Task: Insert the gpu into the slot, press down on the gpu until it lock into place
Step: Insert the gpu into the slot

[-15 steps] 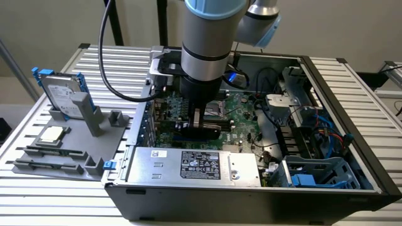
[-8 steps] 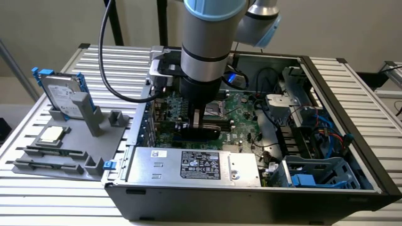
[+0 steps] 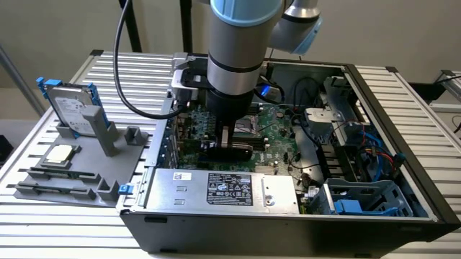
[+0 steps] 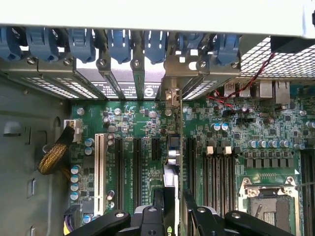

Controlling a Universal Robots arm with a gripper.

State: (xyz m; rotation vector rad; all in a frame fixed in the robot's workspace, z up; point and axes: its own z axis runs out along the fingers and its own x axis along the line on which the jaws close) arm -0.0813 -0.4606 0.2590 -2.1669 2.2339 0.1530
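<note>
Green motherboard [image 4: 142, 123], dotted with silver! Blue clips [image 4: 118, 44] all in a row. Black gpu [image 3: 241, 154], silver power supply [image 3: 173, 189].

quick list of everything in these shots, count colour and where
gpu: one, black, on edge over the motherboard, between the open fingers
motherboard: one, green, on the case floor
case: one, black, open, on the table
power supply: one, silver, inside the case beside the motherboard
hard drive: one, silver with blue rails, upright on the fixture
fixture: one, grey, on the table at the exterior view's left
table: one, silver slats, under everything
arm: one, grey and light blue, reaching down into the case
hand: one, black, part open around the gpu
</note>
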